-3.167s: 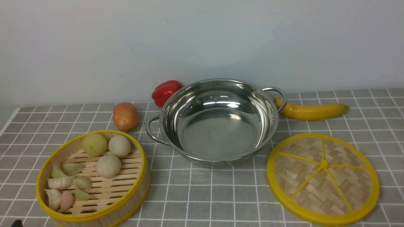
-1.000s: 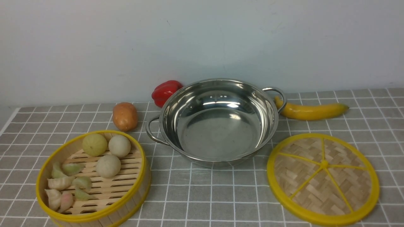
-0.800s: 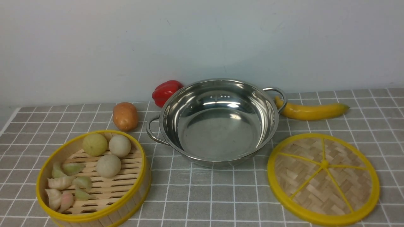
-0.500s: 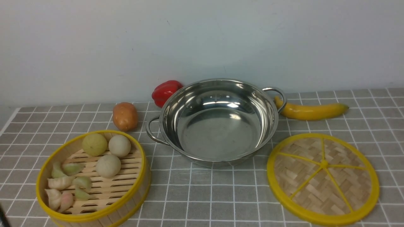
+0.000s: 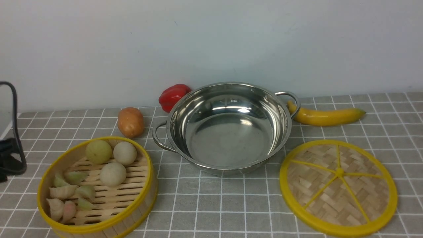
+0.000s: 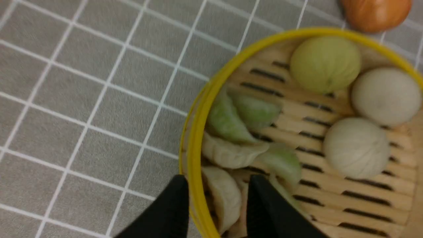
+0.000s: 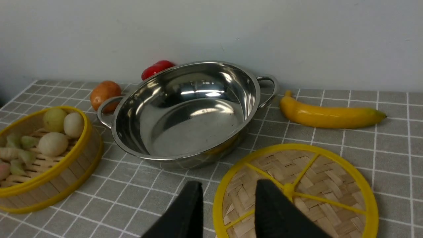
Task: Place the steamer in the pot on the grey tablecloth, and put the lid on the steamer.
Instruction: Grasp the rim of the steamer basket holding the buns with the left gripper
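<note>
**A:** Front view first. Where does everything stand?

**B:** The steamer (image 5: 122, 195) sits at the near left of the grey tablecloth (image 5: 211, 205), with buns (image 5: 113, 174) and dumplings (image 5: 62, 191) inside. The pot (image 5: 228, 142) stands empty in the middle, a little farther back. The lid (image 5: 337, 187) lies flat at the near right. All three are apart from one another.

**A:** And at the back?

**B:** A red pepper (image 5: 172, 95) is partly hidden behind the pot, a potato (image 5: 131, 121) lies near its left handle, and a banana (image 5: 327, 116) runs out from behind its right handle. Neither gripper shows here, only some black arm hardware (image 5: 5, 146) at the far left edge.

**A:** Over to the left wrist view!

**B:** There's the left gripper (image 6: 216, 201), jaws about half open and straddling the steamer's yellow rim (image 6: 195, 132). One finger is outside over the cloth, the other inside over the dumplings. Nothing is clamped, and I cannot tell whether either finger touches the rim.

**A:** Right wrist view?

**B:** The right gripper (image 7: 228, 208) has its jaws parted and empty, and the edge of the lid (image 7: 314, 178) shows in the gap between them. I cannot tell how high it is above the lid. Beyond it the pot (image 7: 188, 129) is bare inside, and the steamer (image 7: 72, 172) rests on the cloth beside it.
</note>
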